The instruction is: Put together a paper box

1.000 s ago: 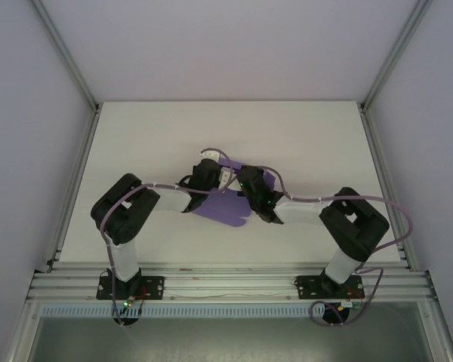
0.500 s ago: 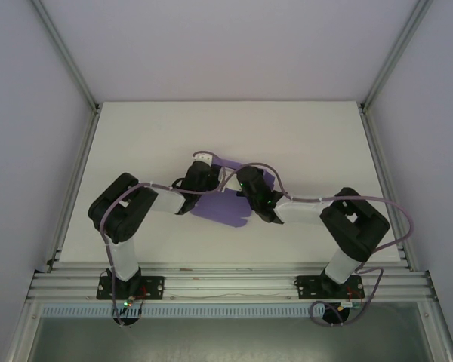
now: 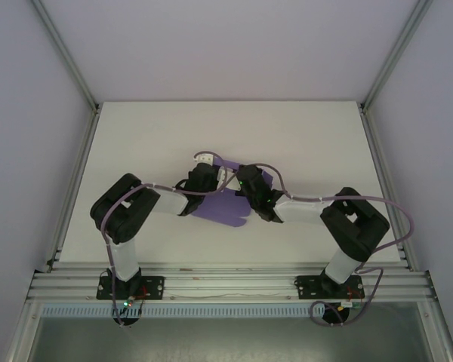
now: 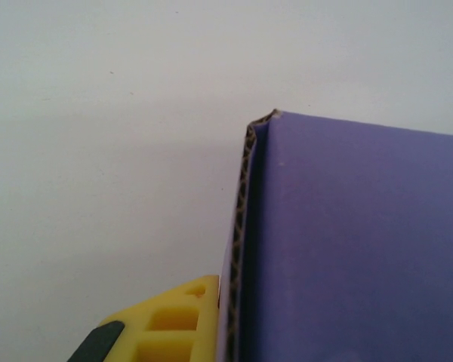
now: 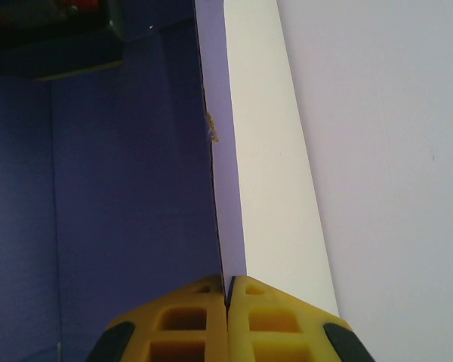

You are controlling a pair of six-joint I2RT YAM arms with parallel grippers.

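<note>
On white table [image 3: 136,143], paper box [image 3: 225,208] wall sits clamped inside right pincer [image 5: 228,291].

The right gripper [image 5: 228,290], yellow fingers pressed together, pinches the edge of an upright paper box [image 5: 121,196] wall. A dark shape at top left, possibly the other arm, is indistinct.

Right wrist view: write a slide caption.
Yellow jaws pinch a wall of the purple paper box over a white table.

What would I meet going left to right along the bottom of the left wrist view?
Bare table → one yellow jaw → the paper box, its corrugated cut edge first, then its purple face.
</note>
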